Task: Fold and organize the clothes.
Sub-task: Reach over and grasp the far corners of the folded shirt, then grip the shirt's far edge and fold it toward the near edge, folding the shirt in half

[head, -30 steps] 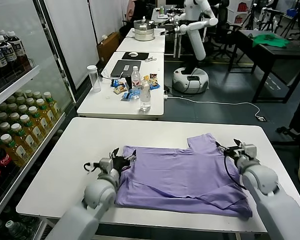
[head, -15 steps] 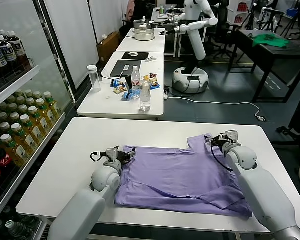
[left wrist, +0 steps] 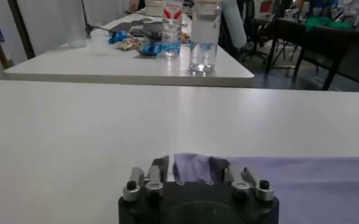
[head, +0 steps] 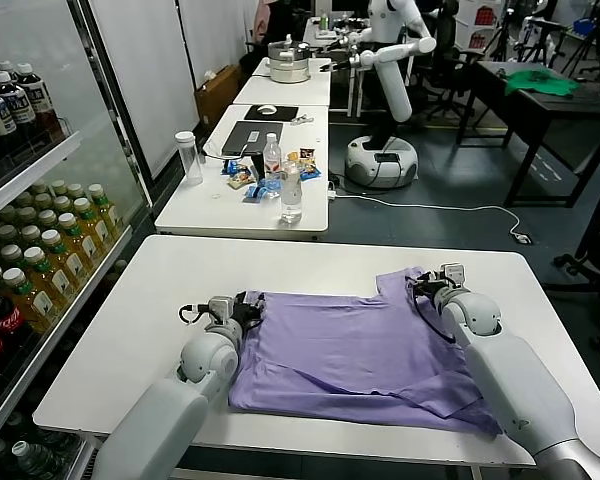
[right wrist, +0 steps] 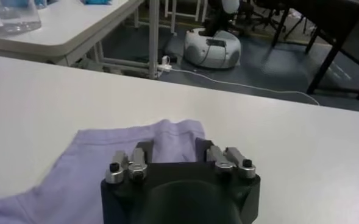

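Note:
The lavender T-shirt (head: 350, 345) lies spread on the white table (head: 170, 270), with its near hem partly folded over. My left gripper (head: 248, 306) rests low on the table at the shirt's left corner. In the left wrist view this gripper (left wrist: 190, 167) is open, with the shirt's edge (left wrist: 301, 176) lying between its fingers. My right gripper (head: 421, 284) is at the shirt's far right sleeve. In the right wrist view this gripper (right wrist: 174, 147) is open too, its fingers either side of the sleeve's cloth (right wrist: 106, 152).
A second white table (head: 210, 210) stands behind with water bottles (head: 290, 195), a cup (head: 187, 155) and a laptop. A drinks fridge (head: 40, 250) lines the left side. Another robot (head: 385, 60) and a bright green cloth (head: 540, 80) on a dark table are far back.
My right gripper has moved left and away from me, from over the shirt's right side onto the sleeve. My left gripper has edged forward to the shirt's left corner.

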`<state>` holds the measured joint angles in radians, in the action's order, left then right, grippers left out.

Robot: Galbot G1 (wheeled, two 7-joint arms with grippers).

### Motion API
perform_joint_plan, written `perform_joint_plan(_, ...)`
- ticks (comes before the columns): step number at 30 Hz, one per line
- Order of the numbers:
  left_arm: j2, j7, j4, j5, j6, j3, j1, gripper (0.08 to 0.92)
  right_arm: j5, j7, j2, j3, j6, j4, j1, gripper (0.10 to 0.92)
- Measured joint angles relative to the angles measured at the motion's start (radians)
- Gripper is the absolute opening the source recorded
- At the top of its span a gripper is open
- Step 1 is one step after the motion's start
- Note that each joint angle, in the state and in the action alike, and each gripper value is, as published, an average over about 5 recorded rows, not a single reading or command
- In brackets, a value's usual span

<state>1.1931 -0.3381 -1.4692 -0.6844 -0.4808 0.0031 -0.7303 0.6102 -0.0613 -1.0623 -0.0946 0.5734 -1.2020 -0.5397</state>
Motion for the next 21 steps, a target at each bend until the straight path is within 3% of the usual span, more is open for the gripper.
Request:
perform_joint_plan(10, -0.019, 0.023, -0.03, -0.035, 0.042, -0.009, -0.028, 0.139, 0.038, 0.004, 0.021, -0.022, 0.003, -0.054, -0.037, 0.114)
perform_joint_plan(14, -0.034, 0.028, -0.066, -0.052, 0.067, -0.023, -0.049, 0.087, 0.053, 0.004, 0.042, -0.048, 0.006, -0.111, -0.066, 0.106)
perform_joint_plan(21, -0.069, 0.03, -0.163, -0.083, 0.099, -0.062, -0.103, 0.086, 0.078, 0.0, 0.094, -0.118, 0.006, -0.253, -0.136, 0.106)
